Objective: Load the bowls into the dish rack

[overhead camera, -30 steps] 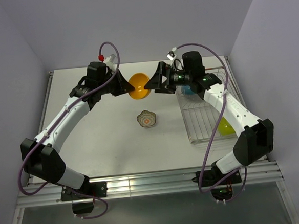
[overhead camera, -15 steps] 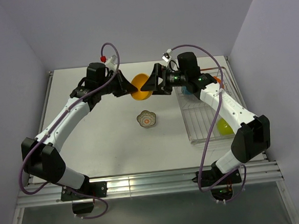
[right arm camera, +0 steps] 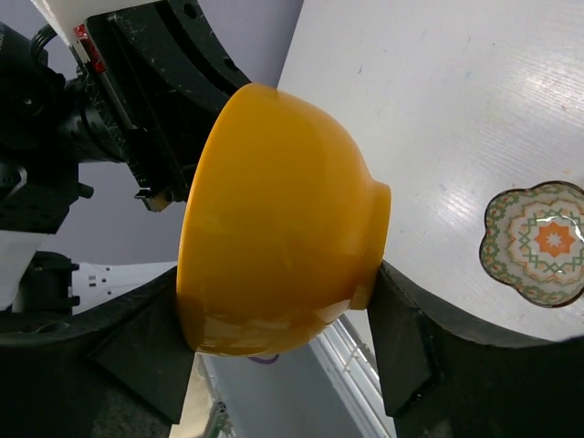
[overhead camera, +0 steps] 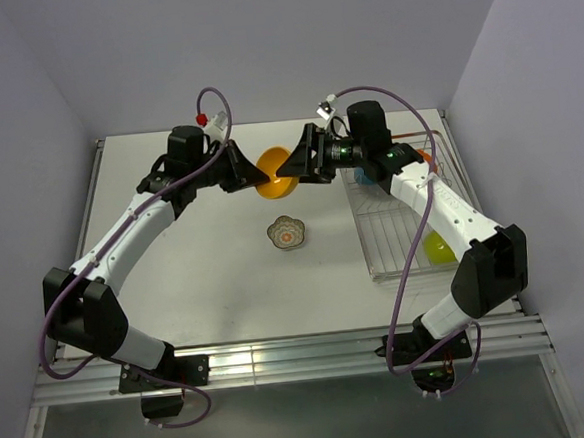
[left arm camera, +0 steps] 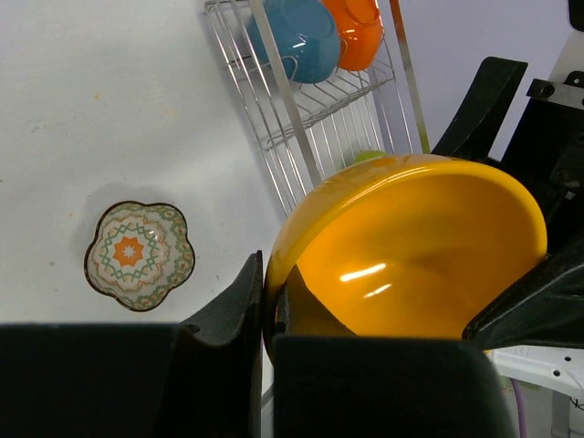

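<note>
A yellow-orange bowl (overhead camera: 274,172) hangs on edge above the far middle of the table, between both grippers. My left gripper (overhead camera: 249,170) is shut on its rim (left arm camera: 272,274), one finger inside and one outside. My right gripper (overhead camera: 293,164) straddles the bowl (right arm camera: 274,219), one finger against the rim side and the other against the foot. The dish rack (overhead camera: 394,242) lies at the right, holding a blue bowl (left arm camera: 306,36), an orange bowl (left arm camera: 360,27) and a lime-green bowl (overhead camera: 439,247). The scalloped floral dish (overhead camera: 287,232) rests on the table below the held bowl.
The table's back wall is close behind both grippers. The right wall runs just beyond the rack. The left arm's purple cable (overhead camera: 208,100) loops above its wrist.
My right gripper has moved left onto the bowl and narrowed its jaws around it. The left gripper and the bowl have barely shifted.
</note>
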